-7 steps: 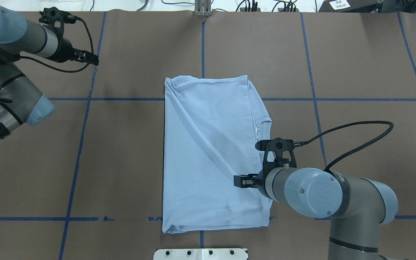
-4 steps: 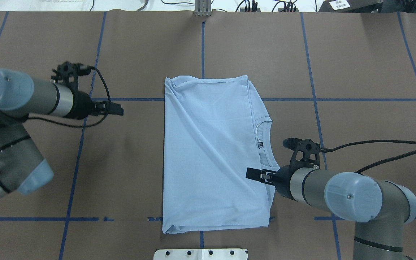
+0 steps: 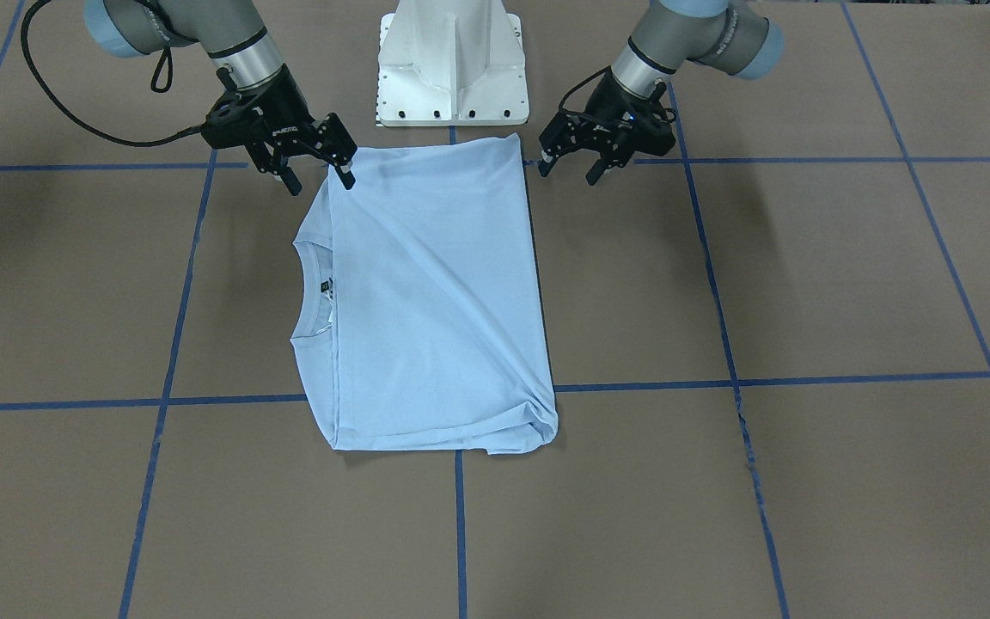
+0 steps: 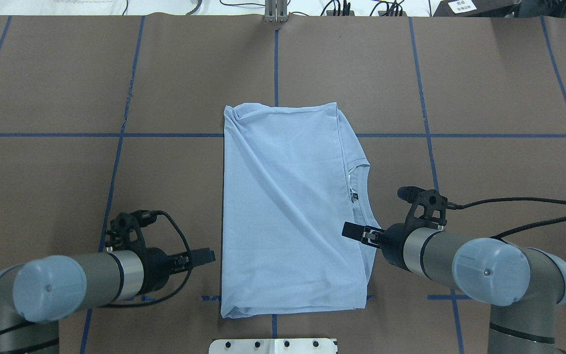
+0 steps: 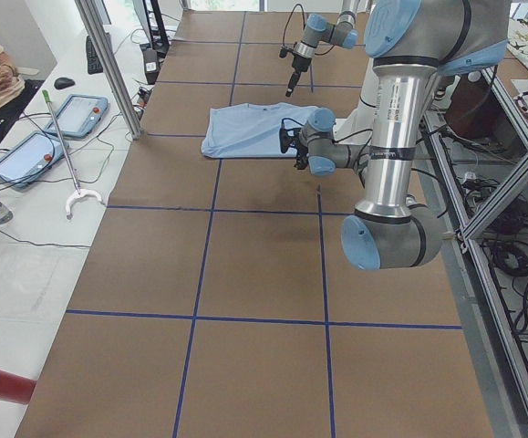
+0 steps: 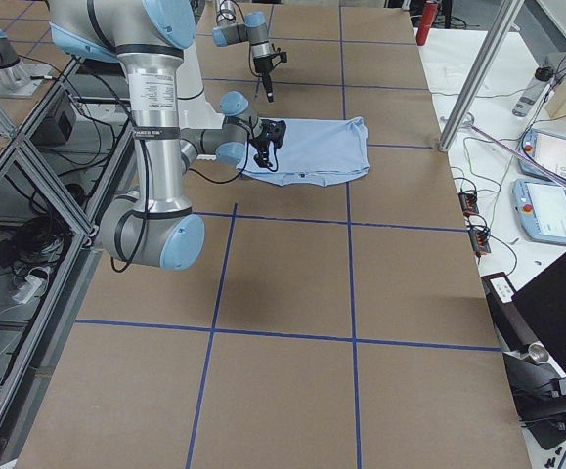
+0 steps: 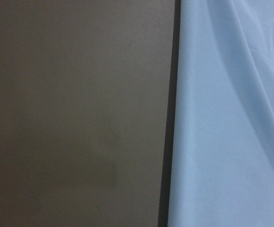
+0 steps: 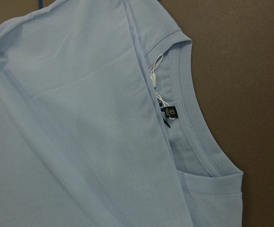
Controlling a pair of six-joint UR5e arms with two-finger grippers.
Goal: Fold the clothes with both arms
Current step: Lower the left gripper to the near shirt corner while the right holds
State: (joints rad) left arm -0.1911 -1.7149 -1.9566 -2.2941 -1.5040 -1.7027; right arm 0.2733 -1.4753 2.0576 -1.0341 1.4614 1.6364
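Pale blue T-shirt [image 4: 283,211] sits folded mid brown table [image 4: 484,88], sleeves tucked out of sight, long axis pointing away from the robot, collar to its right. Black left gripper [image 3: 566,172] and right gripper [image 3: 320,180] flank it, fingers apart.

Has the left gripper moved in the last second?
Yes. In the overhead view the left gripper crossed the far blue tape line toward the robot and now hangs beside the T-shirt, at its left edge.
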